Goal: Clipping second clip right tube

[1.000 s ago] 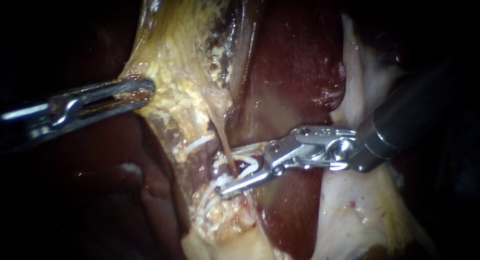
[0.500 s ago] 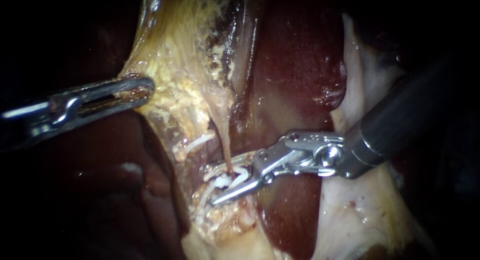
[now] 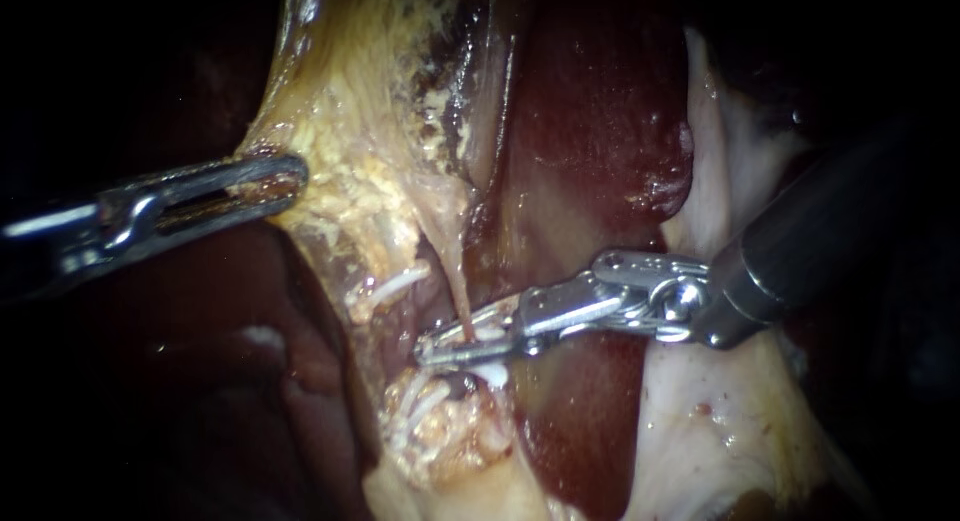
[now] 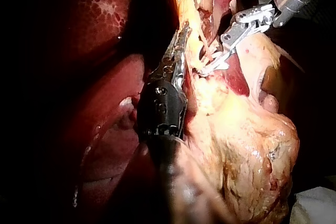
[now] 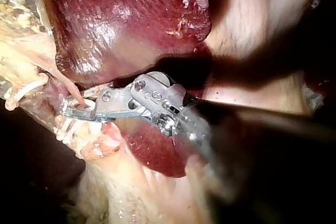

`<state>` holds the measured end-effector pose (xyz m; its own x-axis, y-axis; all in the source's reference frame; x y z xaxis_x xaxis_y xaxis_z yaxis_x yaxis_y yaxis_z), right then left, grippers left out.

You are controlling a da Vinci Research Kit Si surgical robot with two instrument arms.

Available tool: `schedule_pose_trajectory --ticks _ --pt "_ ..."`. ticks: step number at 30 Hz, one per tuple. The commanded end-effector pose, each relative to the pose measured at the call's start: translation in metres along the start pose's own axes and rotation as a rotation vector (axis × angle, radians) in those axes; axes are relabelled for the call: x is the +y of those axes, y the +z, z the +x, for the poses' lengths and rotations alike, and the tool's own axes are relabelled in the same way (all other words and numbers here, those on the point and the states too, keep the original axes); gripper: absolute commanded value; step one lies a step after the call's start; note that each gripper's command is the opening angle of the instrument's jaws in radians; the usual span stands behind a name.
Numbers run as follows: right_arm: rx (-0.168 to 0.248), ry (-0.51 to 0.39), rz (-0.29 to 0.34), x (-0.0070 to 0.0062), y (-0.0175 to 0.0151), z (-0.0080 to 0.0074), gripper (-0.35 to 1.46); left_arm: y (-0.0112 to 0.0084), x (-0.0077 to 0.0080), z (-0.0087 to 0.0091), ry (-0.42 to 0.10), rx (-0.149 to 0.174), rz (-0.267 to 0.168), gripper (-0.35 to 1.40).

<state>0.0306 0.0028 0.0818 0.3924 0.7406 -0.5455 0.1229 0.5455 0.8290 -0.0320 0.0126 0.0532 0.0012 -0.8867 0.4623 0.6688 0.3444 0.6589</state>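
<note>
Right instrument (image 3: 432, 351), slim silver jaws on a dark shaft, comes in from the right; jaws are squeezed nearly together across the thin tan tube (image 3: 455, 291), one jaw on each side, clamped on it at its lower end; bits of white clip (image 3: 488, 333) show between the jaws just beside the tube; more white strands lie in the crumbly yellow-white tissue (image 3: 430, 421) just below the jaws. Tube runs down from the pale yellow fatty tissue (image 3: 350, 111) to the jaws, with the dark red liver (image 3: 590, 131) behind and to its right. Left instrument (image 3: 298, 181), slotted silver jaws, comes in from the left; jaws closed on the edge of the pale yellow tissue, well apart from the clamp site. Right wrist view: jaw tips (image 5: 68, 111) closed around the tube (image 5: 71, 90), liver just above. Left wrist view: left instrument (image 4: 181, 35) pinches the yellow tissue; right instrument (image 4: 210, 68) meets the tube just beside it.
</note>
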Motion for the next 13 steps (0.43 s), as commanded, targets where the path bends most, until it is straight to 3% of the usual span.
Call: schedule_pose_trajectory --ticks 1,13 --pt "-0.004 -0.001 0.001 0.0 0.0001 -0.0001 -0.35 0.0 0.0 0.0 0.0 0.0 -0.001 -0.35" --pt "-0.006 0.003 0.004 0.0001 0.0003 -0.0004 -0.35 0.0001 0.0002 0.0 0.0 0.0 -0.001 -0.35"
